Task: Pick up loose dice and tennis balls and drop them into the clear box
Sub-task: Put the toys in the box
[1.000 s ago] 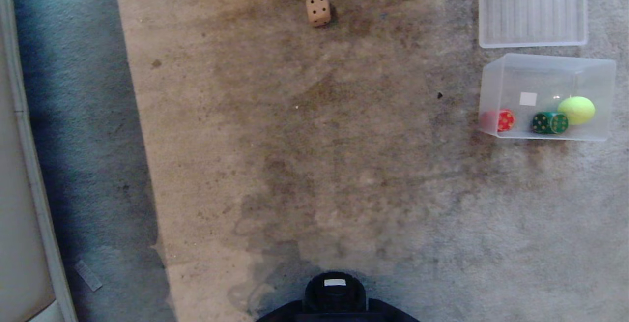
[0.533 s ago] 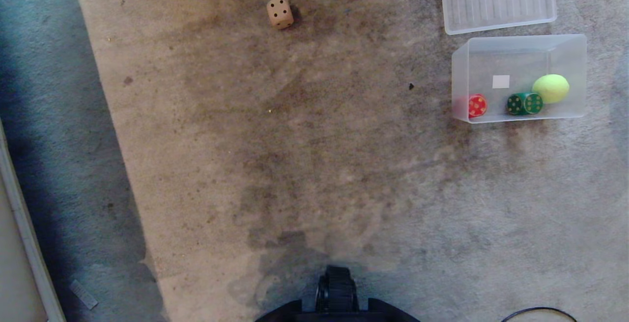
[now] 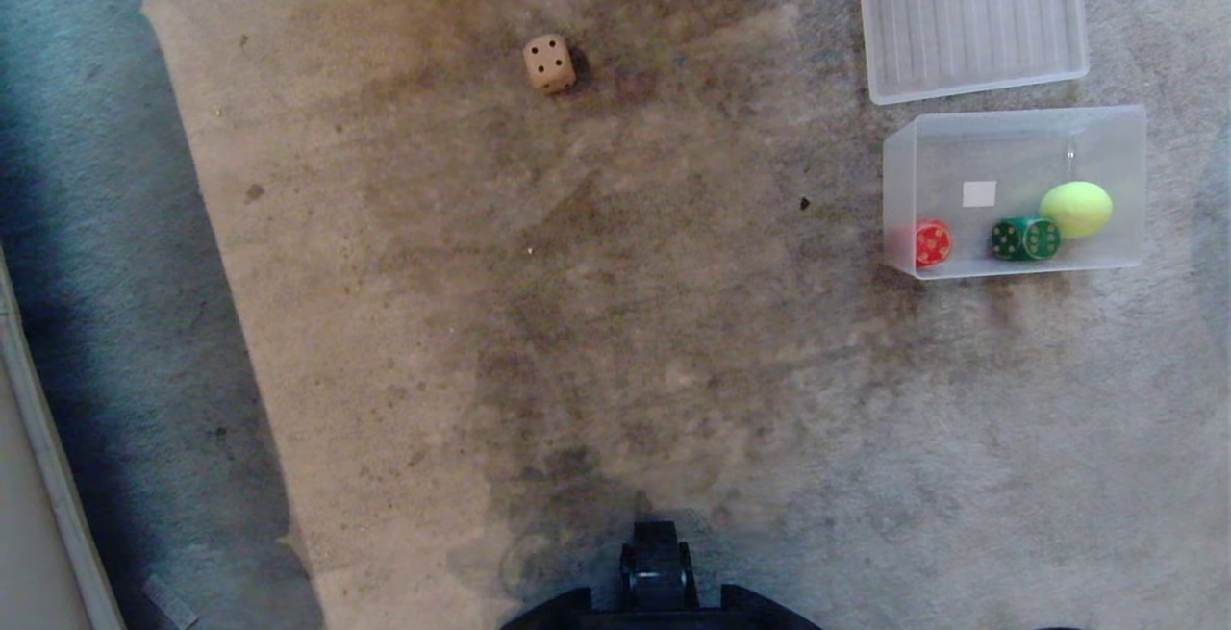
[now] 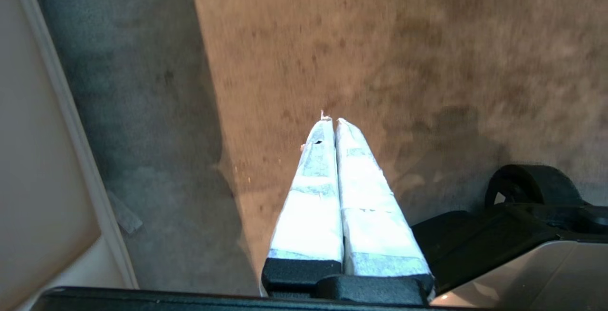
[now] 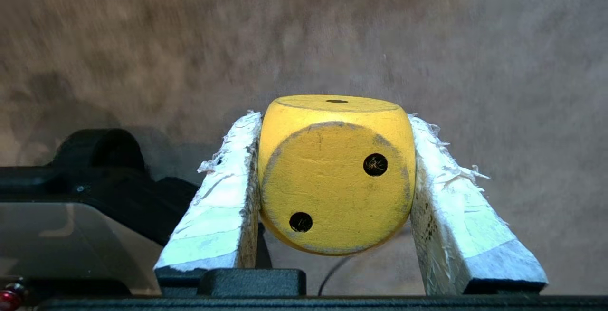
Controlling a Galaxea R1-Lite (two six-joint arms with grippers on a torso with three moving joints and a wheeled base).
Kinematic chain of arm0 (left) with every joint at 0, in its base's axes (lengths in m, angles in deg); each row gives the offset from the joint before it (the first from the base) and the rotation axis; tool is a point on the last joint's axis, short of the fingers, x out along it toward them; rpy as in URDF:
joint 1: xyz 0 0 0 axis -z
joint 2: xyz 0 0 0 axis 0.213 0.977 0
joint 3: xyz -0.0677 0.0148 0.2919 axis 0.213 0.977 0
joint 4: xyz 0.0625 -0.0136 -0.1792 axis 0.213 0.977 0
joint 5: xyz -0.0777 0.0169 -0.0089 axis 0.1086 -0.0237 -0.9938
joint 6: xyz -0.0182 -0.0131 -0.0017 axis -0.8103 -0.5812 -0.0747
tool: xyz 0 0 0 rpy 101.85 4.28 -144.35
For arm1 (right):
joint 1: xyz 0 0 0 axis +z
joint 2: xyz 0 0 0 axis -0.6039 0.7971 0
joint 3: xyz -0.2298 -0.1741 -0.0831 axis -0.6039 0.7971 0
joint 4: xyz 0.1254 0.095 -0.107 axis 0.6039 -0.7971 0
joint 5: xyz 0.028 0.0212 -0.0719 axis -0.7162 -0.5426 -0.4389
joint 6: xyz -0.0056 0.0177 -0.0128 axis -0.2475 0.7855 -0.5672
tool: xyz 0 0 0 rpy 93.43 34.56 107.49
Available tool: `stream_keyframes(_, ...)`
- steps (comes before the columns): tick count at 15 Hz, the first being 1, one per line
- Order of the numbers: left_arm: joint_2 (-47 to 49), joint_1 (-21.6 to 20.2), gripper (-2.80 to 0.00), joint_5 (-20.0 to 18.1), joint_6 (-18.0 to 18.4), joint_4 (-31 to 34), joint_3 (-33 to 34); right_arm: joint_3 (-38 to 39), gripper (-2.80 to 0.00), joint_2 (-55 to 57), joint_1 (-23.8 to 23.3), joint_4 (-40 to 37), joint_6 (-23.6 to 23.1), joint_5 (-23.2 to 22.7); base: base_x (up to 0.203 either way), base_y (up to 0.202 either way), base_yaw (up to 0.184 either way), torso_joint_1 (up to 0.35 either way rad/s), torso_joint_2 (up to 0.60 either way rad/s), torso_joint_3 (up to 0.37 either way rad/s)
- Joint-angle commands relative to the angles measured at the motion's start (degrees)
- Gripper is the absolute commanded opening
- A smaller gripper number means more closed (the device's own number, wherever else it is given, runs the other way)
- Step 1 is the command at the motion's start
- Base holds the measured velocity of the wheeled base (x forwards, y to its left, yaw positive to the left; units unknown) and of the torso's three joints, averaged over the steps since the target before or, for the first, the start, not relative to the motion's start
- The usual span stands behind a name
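In the right wrist view my right gripper is shut on a yellow die, which is held off the carpet with its two-pip face toward the camera. My left gripper is shut and empty above the carpet. Neither arm shows in the head view. A tan die lies loose on the carpet, far ahead and a little left of centre. The clear box stands at the right, with one tennis ball inside it.
A red die and a green die also lie in the box. The flat ribbed lid lies just beyond it. A darker carpet strip and a pale skirting run along the left. My black base shows at the bottom.
The whole head view has shifted: everything slid left, then down in the picture, so the camera moved. The tan die, box and lid keep their places relative to each other.
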Motion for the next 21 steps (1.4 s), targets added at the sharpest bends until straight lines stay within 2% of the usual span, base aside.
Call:
stream_keyframes(1,-0.02,0.00,-2.80,0.02,0.05,0.04,0.00,-0.01,-2.80,0.13,0.02,0.02,-0.03,0.02,0.184,0.000,-0.003,-0.001,0.00,0.001)
stream_keyframes(9,-0.02,0.00,-2.80,0.02,0.05,0.04,0.00,-0.01,-2.80,0.06,0.02,0.03,-0.03,0.02,0.171,0.000,0.000,0.001,0.00,0.004)
stream_keyframes(21,-0.02,0.00,-2.80,0.02,0.05,0.04,0.00,-0.01,-2.80,0.13,0.02,-0.06,-0.12,-0.06,0.000,0.000,0.000,0.000,0.00,0.000)
